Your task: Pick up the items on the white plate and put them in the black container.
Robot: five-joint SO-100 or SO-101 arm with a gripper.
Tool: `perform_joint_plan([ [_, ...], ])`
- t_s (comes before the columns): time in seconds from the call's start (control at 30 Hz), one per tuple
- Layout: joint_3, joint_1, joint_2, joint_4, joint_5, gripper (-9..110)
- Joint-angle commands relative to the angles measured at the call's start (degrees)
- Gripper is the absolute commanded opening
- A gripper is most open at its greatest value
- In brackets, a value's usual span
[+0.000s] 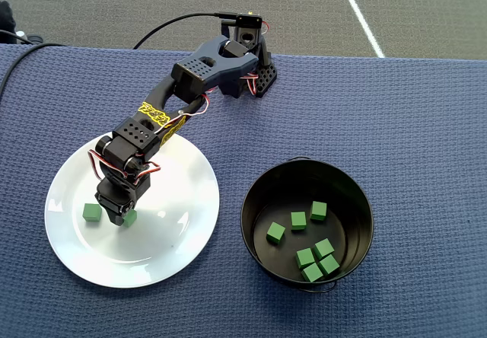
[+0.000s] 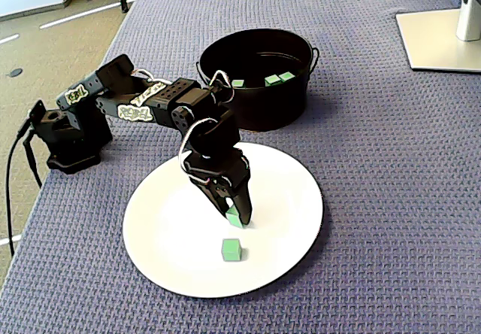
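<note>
arm: stretched out, wrist bent downward | pincer (image 2: 237,218): tips pointing down, jaws nearly closed

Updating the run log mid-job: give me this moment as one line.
phase: grasp | gripper: shut on green cube over white plate | plate: one loose cube | black container: seven cubes
</note>
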State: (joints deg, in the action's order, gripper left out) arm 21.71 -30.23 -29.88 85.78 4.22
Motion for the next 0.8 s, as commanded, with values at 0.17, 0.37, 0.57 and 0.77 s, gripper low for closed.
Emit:
perform_joint_plan([
  [0.17, 31.55, -2.29, -47.11, -14.59, 6.59, 0],
  [0.37, 35.24, 17.58, -75.5, -29.62, -1.58, 0],
  [0.57, 44.12, 44.38, -79.63, -37.71, -13.1, 0],
  [0.77, 54.23, 50.8, -71.46, -33.4, -12.83, 0],
])
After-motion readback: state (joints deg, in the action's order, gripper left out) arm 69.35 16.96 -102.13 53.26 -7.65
